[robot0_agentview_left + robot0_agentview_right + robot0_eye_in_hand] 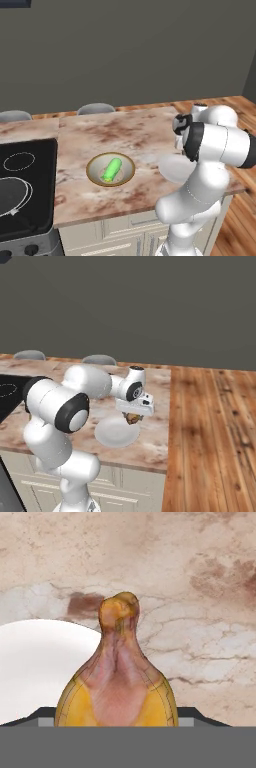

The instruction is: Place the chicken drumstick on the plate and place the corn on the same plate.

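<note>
While over the plate [116,435], chicken drumstick [132,418] in gripper [133,417].

A: What carries everything?

B: A counter [100,132] of mottled tan and brown marble on pale cabinets, with a wooden floor [215,436] to its right.

A: What lies on it?

B: A tan-rimmed bowl [110,169] sits toward the front edge, and a plain white plate [116,433] lies flat well to the bowl's right, near the front right corner. A black cooktop [22,185] is set into the surface at the far left.
</note>
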{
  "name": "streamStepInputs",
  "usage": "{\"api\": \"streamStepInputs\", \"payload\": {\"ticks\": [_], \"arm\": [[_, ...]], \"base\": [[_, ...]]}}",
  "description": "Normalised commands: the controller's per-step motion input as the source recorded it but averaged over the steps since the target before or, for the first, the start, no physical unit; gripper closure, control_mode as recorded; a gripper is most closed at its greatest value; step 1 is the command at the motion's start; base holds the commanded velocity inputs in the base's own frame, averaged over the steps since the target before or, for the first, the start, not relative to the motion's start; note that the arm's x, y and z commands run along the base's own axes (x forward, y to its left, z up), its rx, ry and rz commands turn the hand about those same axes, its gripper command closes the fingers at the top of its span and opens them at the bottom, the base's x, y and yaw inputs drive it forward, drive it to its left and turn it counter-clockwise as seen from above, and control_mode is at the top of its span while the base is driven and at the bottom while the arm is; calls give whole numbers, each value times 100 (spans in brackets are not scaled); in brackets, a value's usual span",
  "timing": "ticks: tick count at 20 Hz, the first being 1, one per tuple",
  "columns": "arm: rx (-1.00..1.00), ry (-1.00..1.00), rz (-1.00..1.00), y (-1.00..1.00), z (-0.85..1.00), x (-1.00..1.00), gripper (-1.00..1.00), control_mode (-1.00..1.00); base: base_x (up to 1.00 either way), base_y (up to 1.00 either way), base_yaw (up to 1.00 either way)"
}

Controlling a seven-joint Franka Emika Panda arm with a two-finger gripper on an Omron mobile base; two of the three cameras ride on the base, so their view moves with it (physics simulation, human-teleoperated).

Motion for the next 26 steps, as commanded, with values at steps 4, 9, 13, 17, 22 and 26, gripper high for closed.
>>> {"api": "streamStepInputs", "payload": {"ticks": [4,9,13,17,22,26], "arm": [[0,0,0,0,-16,-18,100,-100],[0,0,0,3,-3,-31,100,-100],[0,0,0,0,-1,-19,100,-100],[0,0,0,0,-4,-18,100,-100],[0,0,0,2,-13,-1,100,-100],[0,0,0,0,-22,0,100,-100]], "base": [[0,0,0],[0,0,0],[0,0,0],[0,0,0],[0,0,0],[0,0,0]]}}
